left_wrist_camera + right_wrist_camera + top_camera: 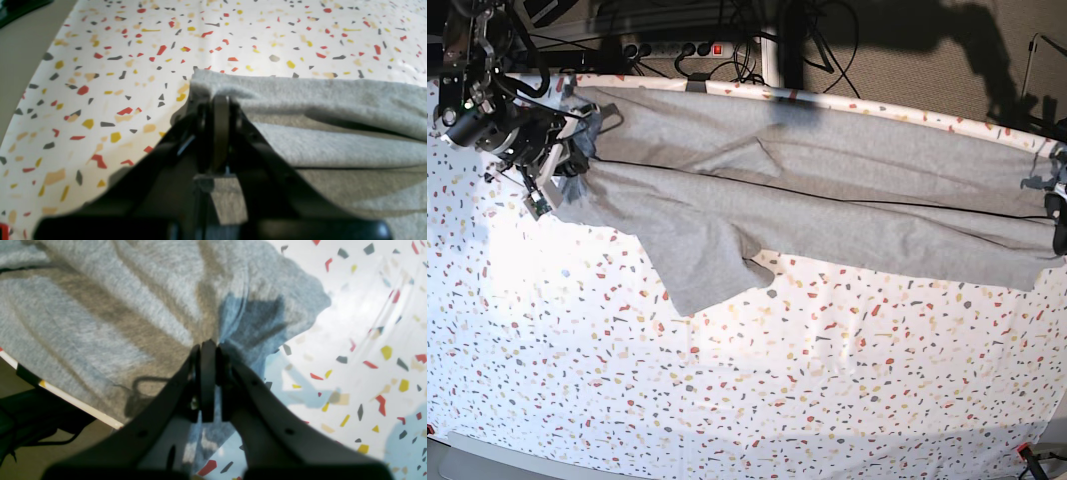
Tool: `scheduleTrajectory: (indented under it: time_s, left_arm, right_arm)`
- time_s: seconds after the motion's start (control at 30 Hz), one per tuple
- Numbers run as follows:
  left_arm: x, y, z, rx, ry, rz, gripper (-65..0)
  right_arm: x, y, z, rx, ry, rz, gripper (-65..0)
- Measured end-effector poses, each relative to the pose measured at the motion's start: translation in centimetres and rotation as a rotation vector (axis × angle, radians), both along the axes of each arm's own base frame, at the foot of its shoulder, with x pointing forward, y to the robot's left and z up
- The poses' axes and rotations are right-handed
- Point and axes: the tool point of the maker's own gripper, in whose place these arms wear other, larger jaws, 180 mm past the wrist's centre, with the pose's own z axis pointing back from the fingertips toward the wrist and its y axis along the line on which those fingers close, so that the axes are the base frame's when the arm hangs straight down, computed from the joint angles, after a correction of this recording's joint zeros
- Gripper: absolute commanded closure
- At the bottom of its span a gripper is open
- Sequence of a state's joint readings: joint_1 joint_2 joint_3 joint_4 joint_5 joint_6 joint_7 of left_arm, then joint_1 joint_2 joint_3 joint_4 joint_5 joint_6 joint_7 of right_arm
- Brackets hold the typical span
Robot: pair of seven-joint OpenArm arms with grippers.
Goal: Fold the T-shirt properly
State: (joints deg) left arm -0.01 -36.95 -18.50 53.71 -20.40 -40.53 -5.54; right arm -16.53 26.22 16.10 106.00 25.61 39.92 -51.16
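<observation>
While stretched across table (727, 400) | T-shirt (827, 190) | left hand (220, 100), right hand (208, 345) pinching cloth

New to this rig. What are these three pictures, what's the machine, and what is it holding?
It is a robot with two arms working over a table covered in a white cloth with coloured speckles. One picture is an overhead base view of the whole table. The other two come from cameras mounted on each wrist, looking down along the black fingers of that arm's gripper.

On the table lies a large heather-grey short-sleeved cotton T-shirt, stretched wide across the far edge, with one flap drooping toward the middle.

The left gripper is shut on a corner of the shirt; in the overhead view it sits at the right edge. The right gripper is shut on bunched fabric at the other end, at the overhead view's left. Both arms hold the shirt between them.
</observation>
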Motion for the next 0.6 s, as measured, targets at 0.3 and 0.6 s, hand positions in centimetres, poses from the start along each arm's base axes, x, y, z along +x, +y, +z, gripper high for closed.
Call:
scheduleTrajectory:
  time_s: [0.3, 0.6]
  left_arm:
    - [-1.1, 0.6, -2.1, 0.033, 0.150, 0.002, 0.0]
    - [-1.1, 0.7, -2.1, 0.034, 0.150, 0.002, 0.0]
  right_arm:
    - [-1.4, 0.1, -0.3, -0.029, 0.046, 0.012, 0.0]
    - [-2.1, 0.1, -0.8, -0.030, 0.067, 0.012, 0.0]
